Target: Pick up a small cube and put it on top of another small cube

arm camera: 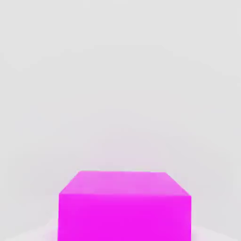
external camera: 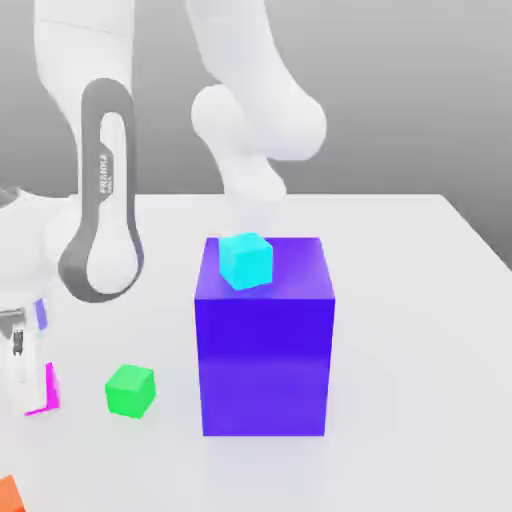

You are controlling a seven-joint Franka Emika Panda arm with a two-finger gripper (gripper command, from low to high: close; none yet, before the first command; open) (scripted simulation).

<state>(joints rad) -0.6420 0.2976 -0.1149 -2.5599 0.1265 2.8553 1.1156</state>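
Exterior view: white arm reaches down toward the exterior view's left edge. The hand is low at that edge, just above the tabletop, partly cut off by the frame. A magenta cube sits right at the hand, only a thin slice of it visible past the white body of the hand. Whether the cube rests on the tabletop or is lifted, cannot tell.

Hand state: fingers closed as far as the cube between them allows, pinching the magenta cube.

Hand view: magenta cube seen close, top face and one side face, squarely under the camera, pale tabletop beyond it.

Other items, exterior view:
- Large blue block, upright, mid-tabletop.
- Cyan cube on top of the blue block, near its corner toward the exterior view's left, slightly rotated against the block's edges.
- Green cube on the tabletop, between the magenta cube and the blue block, touching neither.
- Orange cube, a corner of it at the bottom edge toward the exterior view's left, well apart from the block.

The exterior view gives the layout; the hand view gives the magenta cube's full shape.
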